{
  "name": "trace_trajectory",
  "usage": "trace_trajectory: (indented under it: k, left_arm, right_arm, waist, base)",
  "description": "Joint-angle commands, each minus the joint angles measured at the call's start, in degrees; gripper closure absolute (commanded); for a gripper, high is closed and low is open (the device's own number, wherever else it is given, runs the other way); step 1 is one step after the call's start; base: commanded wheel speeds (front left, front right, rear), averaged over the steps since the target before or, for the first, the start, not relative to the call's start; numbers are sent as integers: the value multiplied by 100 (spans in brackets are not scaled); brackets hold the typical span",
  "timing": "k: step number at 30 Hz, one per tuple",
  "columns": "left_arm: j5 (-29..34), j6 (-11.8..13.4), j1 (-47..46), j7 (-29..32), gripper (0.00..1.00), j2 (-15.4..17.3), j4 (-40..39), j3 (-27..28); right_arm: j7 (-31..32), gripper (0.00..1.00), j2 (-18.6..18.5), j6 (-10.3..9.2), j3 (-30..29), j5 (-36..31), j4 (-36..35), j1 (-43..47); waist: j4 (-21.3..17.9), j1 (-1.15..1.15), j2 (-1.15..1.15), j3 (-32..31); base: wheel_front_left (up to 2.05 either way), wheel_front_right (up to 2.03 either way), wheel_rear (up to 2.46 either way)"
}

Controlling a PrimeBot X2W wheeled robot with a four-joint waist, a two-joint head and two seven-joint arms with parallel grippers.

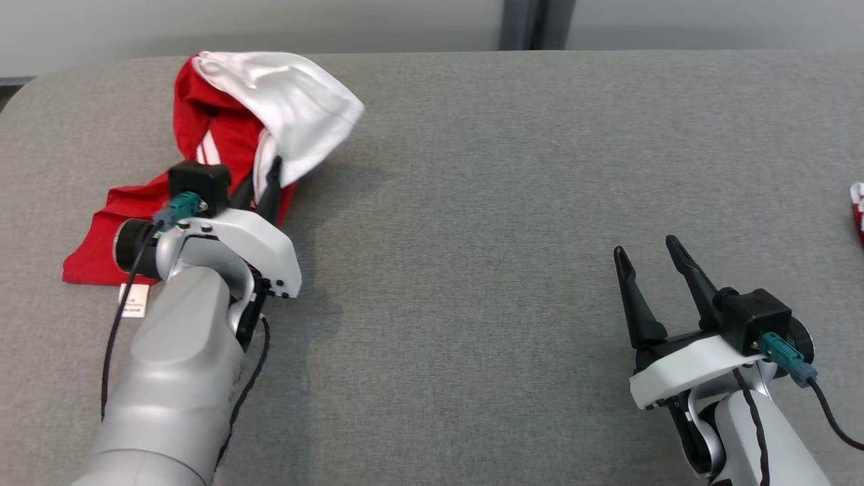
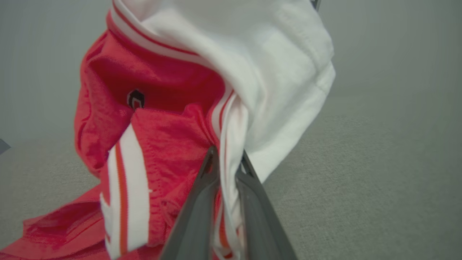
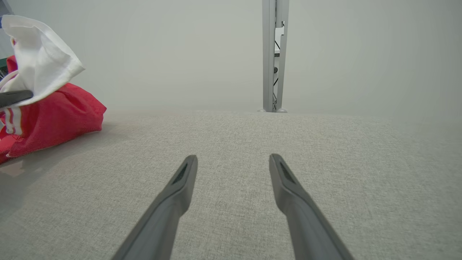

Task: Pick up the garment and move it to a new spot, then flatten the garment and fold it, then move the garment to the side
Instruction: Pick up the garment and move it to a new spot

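In the head view we see the garment [image 1: 223, 128] bunched at the far left of the grey desk [image 1: 472, 202], partly raised, with the left gripper [image 1: 264, 177] clenched on its striped edge. The right gripper [image 1: 645, 246] hangs at the near right, released. From the left wrist we see both fingers [image 2: 202, 206] pinching red-and-white folds. From the right wrist, parted fingers [image 3: 173, 202] point along the desk, the garment well to their left.

You'll find the garment [image 1: 223, 135] heaped on the table [image 1: 472, 202] at the upper left of the head view, with the left gripper [image 1: 263, 179] against its lower edge, pinching a fold. The right gripper [image 1: 651, 260] sits at the lower right, well apart.
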Motion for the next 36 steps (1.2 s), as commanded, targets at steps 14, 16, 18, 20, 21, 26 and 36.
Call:
trace_trajectory:
  k: [14,16,18,20,21,26,36]
  left_arm:
    - [-2601,398,1182,-33,100,-57,-2024,-3464]
    - [-2668,585,1126,-34,100,-54,-2051,-3621]
    - [-2695,704,1104,-34,42,-54,-2021,-3688]
    - [-2616,846,1097,-34,0,-54,-1982,-3648]
    - [-2584,888,1144,-34,0,-55,-1986,-3583]
    - [-2301,1017,1496,-27,0,-15,-2105,-3101]
    - [-1276,1364,2888,-26,0,466,-3257,-1546]
  right_arm:
    - [-1,0,-20,-2,162,367,130,202]
    - [-1,0,-22,-2,172,375,136,209]
    - [-1,0,-22,-2,166,388,140,211]
    - [-1,0,-20,-2,149,393,128,225]
    - [-1,0,-21,-2,135,391,128,240]
    - [-1,0,-20,-2,111,442,145,279]
    - [-1,0,-23,-2,70,447,163,450]
  waist:
    - [-978,0,0,-398]
    - [-1035,0,0,-399]
    - [-1069,0,0,-412]
    - [-1074,0,0,-429]
    - [-1068,0,0,-448]
    - [-972,0,0,-563]
    - [-683,0,0,-909]
  base:
    - [0,0,0]
    - [0,0,0]
    - [0,0,0]
    - [0,0,0]
    - [0,0,0]
    - [0,0,0]
    - [0,0,0]
